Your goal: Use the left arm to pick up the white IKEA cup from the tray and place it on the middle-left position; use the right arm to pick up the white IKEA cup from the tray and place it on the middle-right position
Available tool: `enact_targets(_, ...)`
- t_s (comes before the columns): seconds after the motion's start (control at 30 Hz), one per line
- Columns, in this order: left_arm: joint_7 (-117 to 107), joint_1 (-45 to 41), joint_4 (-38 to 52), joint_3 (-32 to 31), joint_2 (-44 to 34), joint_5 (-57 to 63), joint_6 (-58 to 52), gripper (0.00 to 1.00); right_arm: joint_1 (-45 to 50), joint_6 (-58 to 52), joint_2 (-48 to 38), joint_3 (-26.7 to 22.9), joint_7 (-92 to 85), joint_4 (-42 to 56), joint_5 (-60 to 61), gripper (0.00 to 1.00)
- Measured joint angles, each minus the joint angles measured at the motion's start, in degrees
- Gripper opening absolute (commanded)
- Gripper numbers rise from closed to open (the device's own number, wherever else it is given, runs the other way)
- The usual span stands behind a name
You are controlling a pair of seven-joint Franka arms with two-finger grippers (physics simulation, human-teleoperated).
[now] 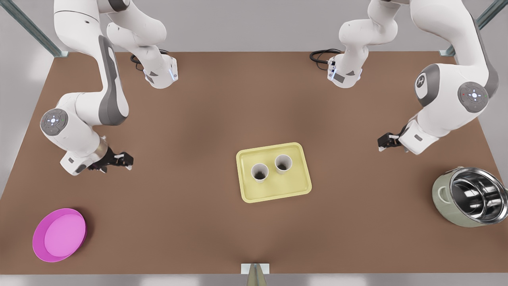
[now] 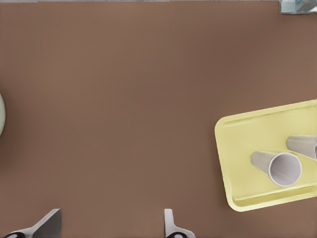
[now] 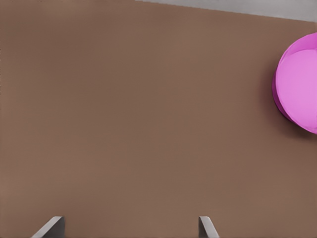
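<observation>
At the front view's left edge, well outside the right gripper's jaws: magenta bowl (image 1: 59, 234), not part of the task.

Right gripper (image 1: 127, 161): hovers over bare table (image 1: 206, 238), jaws apart, nothing between them; the wrist view shows the two fingertips (image 3: 49, 227) spread over plain brown.

Middle-right position (image 1: 178, 167): by my reading, the unmarked patch ahead of those jaws, between them and the tray.

Tray (image 1: 274, 196): pale yellow, well apart from both pairs of jaws; holds both white cups upright, near each other but not touching; one cup (image 1: 260, 171) on the right gripper's side, the other cup (image 1: 283, 163) on the left gripper's side.

Middle-left position (image 1: 345, 159): likewise unmarked, between the tray and the left jaws.

Left gripper (image 1: 380, 143): jaws apart and empty, pointing towards the tray; steel pot (image 1: 468, 198) nearer the camera and to its right in the front view.

Risks: the cups stand close, so a wide finger coming down on one may tip its neighbour; both arms reaching the tray together may clash; a glancing contact could slide the tray; with no marks, placement may drift.

Obscured: fingers cut off at the wrist views' borders; the farther cup cropped in the left wrist view; cup interiors dark, contents unreadable; pot clipped at the front view's right edge.
</observation>
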Motion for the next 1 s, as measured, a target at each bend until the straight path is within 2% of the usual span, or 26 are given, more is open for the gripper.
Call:
enact_targets(0.17, -0.14, -3.46, 2.42, -1.33, 0.52, 0.16, -1.20, 1.00, -0.02, 3.52, 0.12, -0.09, -0.42, 0.18, -0.14, 1.00)
enact_targets(0.33, -4.86, -24.69, 4.32, -1.56, 3.89, 0.36, -2.68, 1.00, 0.00, 5.04, 0.19, 0.08, -0.71, 0.23, -0.15, 1.00)
enact_targets(0.4, -7.82, -28.23, 4.67, -1.60, 6.22, 0.56, -2.91, 1.00, 3.31, 5.36, 0.36, 0.39, -0.71, 1.32, -0.03, 1.00)
enact_targets(0.5, -12.29, -28.62, 5.45, -1.26, 11.50, 1.95, -2.57, 1.00, 15.66, 5.39, 2.99, 0.61, -0.05, 5.75, -0.06, 1.00)
enact_targets(0.57, -14.75, -27.92, 6.56, -0.20, 15.08, 3.46, -1.60, 1.00, 20.62, 4.67, 6.16, 0.65, 0.65, 9.80, -0.17, 1.00)
enact_targets(0.73, -19.63, -26.17, 6.46, 0.25, 21.19, 5.50, 3.78, 1.00, 25.86, 1.63, 16.72, 0.72, 2.85, 22.54, -0.43, 1.00)
enact_targets(0.87, -22.37, -26.19, 6.12, -0.02, 24.97, 2.75, 10.18, 1.00, 29.34, 0.56, 24.98, 0.73, 4.27, 31.27, -0.54, 1.00)
enact_targets(1.0, -23.85, -25.96, 4.33, 0.03, 25.53, -0.29, 15.59, 1.00, 32.60, 0.23, 28.07, 0.78, 5.30, 33.65, -0.54, 1.00)
